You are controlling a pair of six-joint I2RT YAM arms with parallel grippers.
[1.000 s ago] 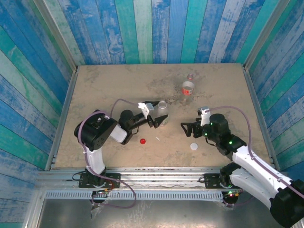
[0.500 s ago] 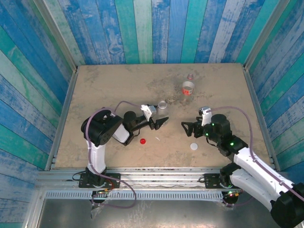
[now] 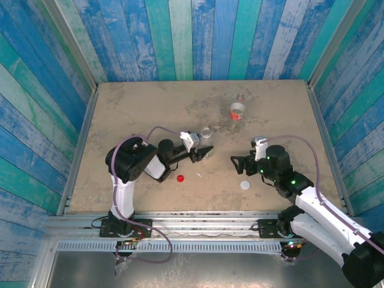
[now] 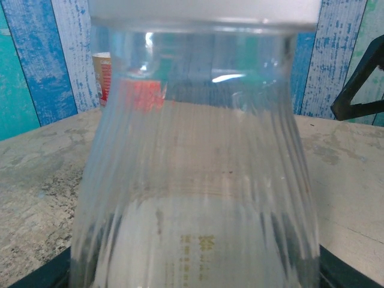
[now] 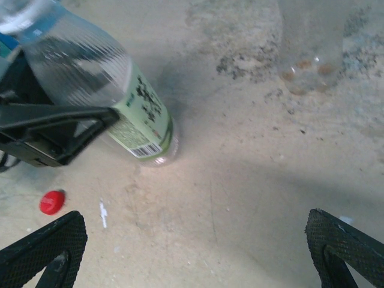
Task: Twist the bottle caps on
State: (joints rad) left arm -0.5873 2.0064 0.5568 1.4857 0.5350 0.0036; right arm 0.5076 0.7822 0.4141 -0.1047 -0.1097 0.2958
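A clear bottle with a green-white label (image 3: 206, 133) (image 5: 141, 117) stands uncapped left of centre. My left gripper (image 3: 205, 152) is shut on its body, one black finger (image 5: 60, 132) lying across the clear plastic. Seen from the left wrist, this bottle (image 4: 198, 180) stands right against the camera. The red-label bottle (image 3: 238, 110) (image 4: 103, 75) stands uncapped further back. A red cap (image 3: 180, 178) (image 5: 52, 201) lies on the table near the left arm. A white cap (image 3: 244, 185) lies in front of my right gripper (image 3: 238, 162) (image 5: 192, 258), which is open over bare table.
A tiny white scrap (image 3: 198, 175) (image 5: 103, 214) lies right of the red cap. Blue and green plank walls (image 3: 192, 36) close in the sandy table (image 3: 138, 108) on three sides. The base of the red-label bottle (image 5: 309, 60) stands ahead of the right gripper.
My left gripper's jaws have closed onto the green-label bottle, and the arm has shifted slightly right. The right arm has barely moved.
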